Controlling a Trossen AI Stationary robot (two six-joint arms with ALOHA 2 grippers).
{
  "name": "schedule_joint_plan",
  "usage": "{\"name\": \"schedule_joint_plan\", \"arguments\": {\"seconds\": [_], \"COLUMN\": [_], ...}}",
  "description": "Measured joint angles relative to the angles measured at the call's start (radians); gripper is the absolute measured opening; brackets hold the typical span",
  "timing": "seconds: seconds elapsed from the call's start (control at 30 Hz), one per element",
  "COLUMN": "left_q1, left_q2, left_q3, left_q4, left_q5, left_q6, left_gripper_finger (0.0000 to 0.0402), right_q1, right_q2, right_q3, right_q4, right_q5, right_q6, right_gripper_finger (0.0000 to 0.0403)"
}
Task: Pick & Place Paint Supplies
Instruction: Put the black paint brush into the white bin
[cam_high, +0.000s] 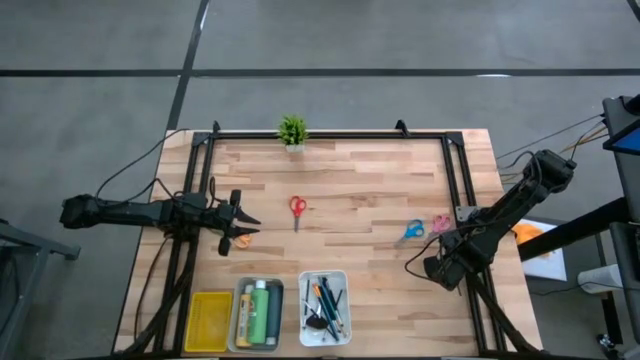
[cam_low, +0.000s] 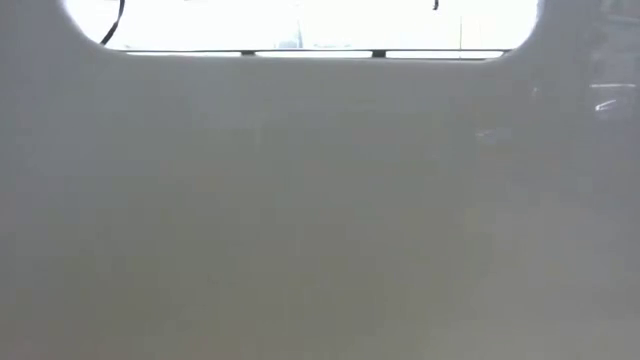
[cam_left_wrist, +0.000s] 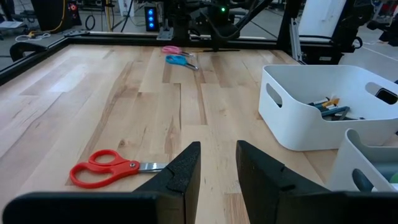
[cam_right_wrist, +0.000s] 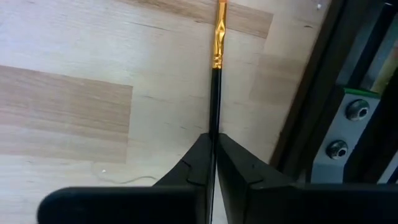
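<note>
My right gripper (cam_high: 432, 268) (cam_right_wrist: 214, 138) is over the table's right near part, shut on a thin dark brush (cam_right_wrist: 216, 93) with a gold ferrule (cam_right_wrist: 218, 37). My left gripper (cam_high: 238, 222) (cam_left_wrist: 217, 150) waits open, low at the table's left side, touching nothing. The red scissors (cam_high: 297, 210) (cam_left_wrist: 106, 167) lie flat just ahead of it. A small orange thing (cam_high: 244, 237) lies beside its fingers. Blue scissors (cam_high: 411, 231) (cam_left_wrist: 177, 60) and pink scissors (cam_high: 441, 222) (cam_left_wrist: 171, 50) lie flat toward the right. The low view is blocked by a pale surface. My right gripper pinches the brush's dark handle (cam_right_wrist: 215, 127) between its two shut fingers. The brush lies crosswise to the fingers and sticks out to the sides of them, ferrule end forward, over the wood. Whether its far end touches the table cannot be told.
At the near edge stand a yellow tray (cam_high: 208, 322), a grey tray (cam_high: 240, 318) (cam_left_wrist: 364, 155) with green and yellow bottles, and a white tray (cam_high: 303, 310) (cam_left_wrist: 292, 112) with brushes and pencils. A small potted plant (cam_high: 292, 131) stands at the far edge. A black frame (cam_right_wrist: 323, 93) runs along the right side.
</note>
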Motion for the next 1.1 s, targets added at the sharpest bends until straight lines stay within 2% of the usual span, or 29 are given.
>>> {"name": "schedule_joint_plan", "arguments": {"seconds": [0.33,0.43,0.83,1.0,1.1], "left_q1": [0.000,0.000,0.000,0.000,0.000], "left_q2": [0.000,0.000,0.000,0.000,0.000], "left_q3": [0.000,0.000,0.000,0.000,0.000], "left_q4": [0.000,0.000,0.000,0.000,0.000], "left_q5": [0.000,0.000,0.000,0.000,0.000], "left_q6": [0.000,0.000,0.000,0.000,0.000], "left_gripper_finger": [0.0104,0.0104,0.0104,0.0104,0.0104], "right_q1": [0.000,0.001,0.000,0.000,-0.005], "right_q2": [0.002,0.002,0.000,0.001,0.006], "right_q3": [0.068,0.098,0.310,0.347,0.347], "right_q4": [-0.003,-0.006,0.038,0.242,0.425], "right_q5": [0.000,0.049,0.652,0.877,0.965], "right_q6": [0.005,0.004,-0.152,-0.338,-0.488], "right_gripper_finger": [0.0013,0.0012,0.0012,0.0012,0.0012]}}
